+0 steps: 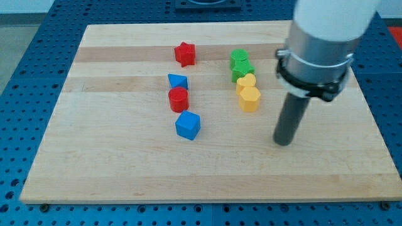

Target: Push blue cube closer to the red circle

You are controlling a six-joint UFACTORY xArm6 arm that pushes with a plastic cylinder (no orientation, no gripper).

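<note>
Rod tip (284, 143) rests on the board (113, 169) at lower right, touching nothing, well apart from the blocks; there are no jaws. Blue cube (188, 125) sits centre-frame, just below the red circle (178, 98). It looks light, rigid and likely to slide easily; push its lower face upward. No containers are visible.

The board (207, 169) is pale, smooth wood with visible grain, matt. The blue cube (188, 125) and red circle (178, 98) look like matt plastic. The rod above my tip (284, 143) is dark and dull.
</note>
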